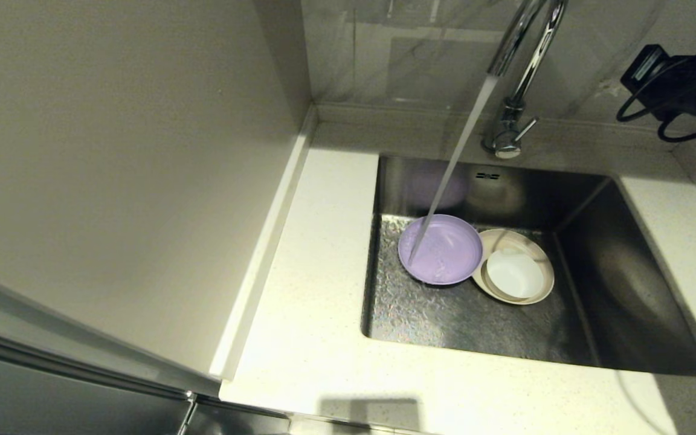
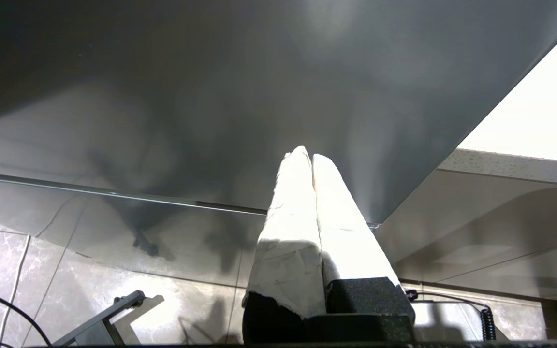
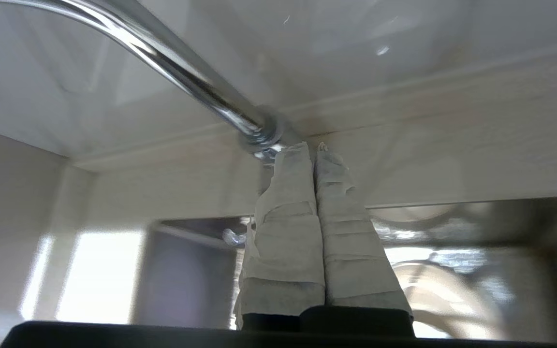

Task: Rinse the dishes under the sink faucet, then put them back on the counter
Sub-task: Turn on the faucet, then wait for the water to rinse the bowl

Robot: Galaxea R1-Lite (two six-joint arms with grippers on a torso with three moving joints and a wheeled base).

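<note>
The lilac-purple plate [image 1: 441, 251] sits beside a cream-beige plate [image 1: 514, 266], which holds a plain white bowl [image 1: 514, 275]. The sink [image 1: 614, 284] is dark brushed steel, its wet floor a mottled silver ripple. The faucet [image 1: 520, 72] is shiny chrome. The surface [image 1: 318, 302] is white-cream with fine speckles. The wall [image 1: 112, 169] at the left is plain beige. Both the left gripper [image 2: 306, 157] and the right gripper [image 3: 310, 147] have fingers wrapped in what looks like white tape, on black bases.

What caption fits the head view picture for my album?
Faucet water pours onto the purple plate in the sink, beside the beige plate holding the white bowl.
</note>
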